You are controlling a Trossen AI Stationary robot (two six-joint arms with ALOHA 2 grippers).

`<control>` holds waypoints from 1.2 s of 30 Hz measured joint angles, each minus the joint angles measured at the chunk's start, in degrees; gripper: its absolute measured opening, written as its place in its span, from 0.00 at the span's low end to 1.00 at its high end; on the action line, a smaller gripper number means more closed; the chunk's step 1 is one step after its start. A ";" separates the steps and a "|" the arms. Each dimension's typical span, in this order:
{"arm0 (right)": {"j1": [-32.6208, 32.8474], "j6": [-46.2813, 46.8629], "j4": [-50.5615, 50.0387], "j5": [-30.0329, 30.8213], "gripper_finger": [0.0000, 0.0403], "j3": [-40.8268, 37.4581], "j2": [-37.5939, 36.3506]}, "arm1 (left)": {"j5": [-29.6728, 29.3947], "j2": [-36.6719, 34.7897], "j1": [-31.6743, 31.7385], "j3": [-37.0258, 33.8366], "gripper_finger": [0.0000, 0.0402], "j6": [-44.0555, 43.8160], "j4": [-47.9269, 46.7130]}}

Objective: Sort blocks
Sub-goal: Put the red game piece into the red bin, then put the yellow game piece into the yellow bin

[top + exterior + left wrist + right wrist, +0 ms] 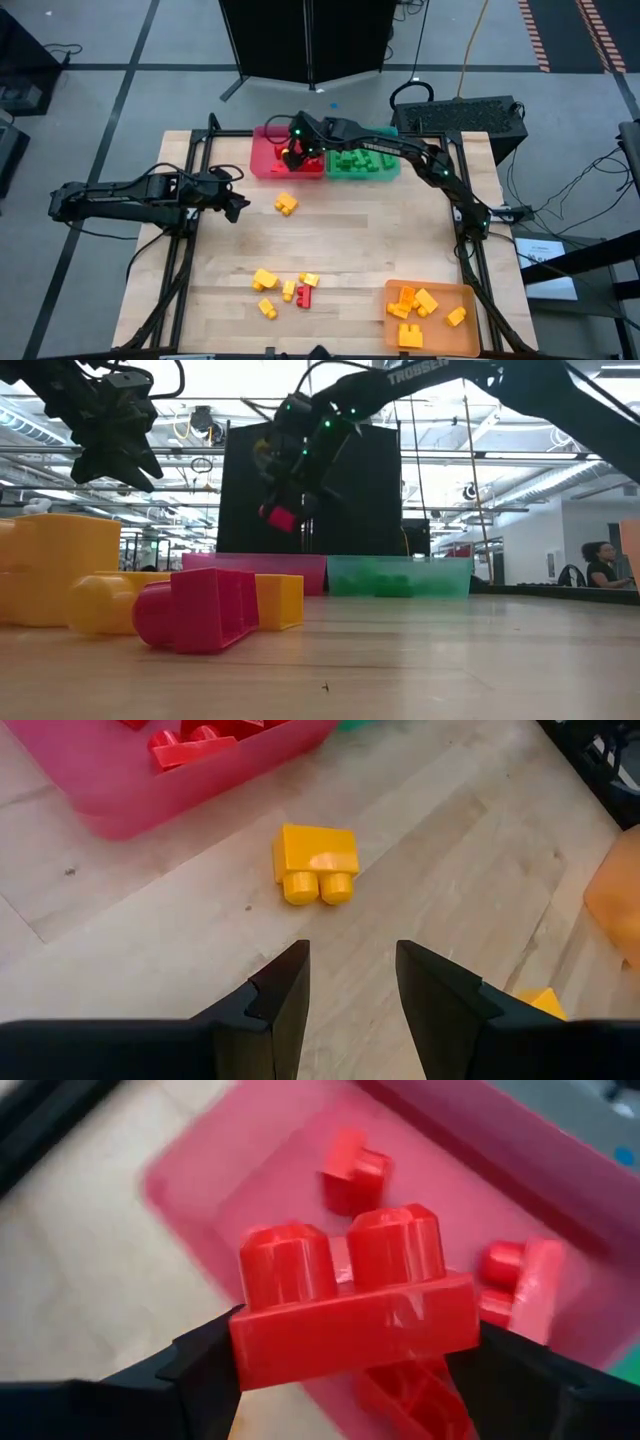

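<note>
The right hand [345,1360] hung over the red tray [265,160], clamped on a red block [355,1305] by its two short ends, studs up. Other red blocks [355,1170] lay in the tray below. The left hand [350,990] hovered over the worktop [380,230], fingers apart and empty, near a yellow block [315,860]. More blocks [285,290] lay scattered nearby. These looked light, rigid and smooth; flat sides offer the surest grip, since studs could slip.

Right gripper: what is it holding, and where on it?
A red block, clamped by its two short ends, studs showing, above the red tray. Left gripper holds nothing.
</note>
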 joint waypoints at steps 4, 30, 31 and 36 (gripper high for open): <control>-0.12 -5.72 1.04 0.06 0.82 0.07 -0.46 | 0.11 0.00 0.00 0.00 0.38 0.09 0.01; 29.72 -15.07 -17.96 -1.33 0.86 1.45 -0.92 | 0.01 -0.01 0.00 0.00 0.38 1.54 0.01; 30.96 -14.13 -17.00 -0.43 0.86 1.44 -0.92 | -0.04 -0.01 0.00 0.00 0.38 1.50 0.01; 33.44 -8.53 -12.06 2.05 0.86 -1.93 -0.78 | -0.31 0.00 0.00 0.00 0.38 0.06 0.01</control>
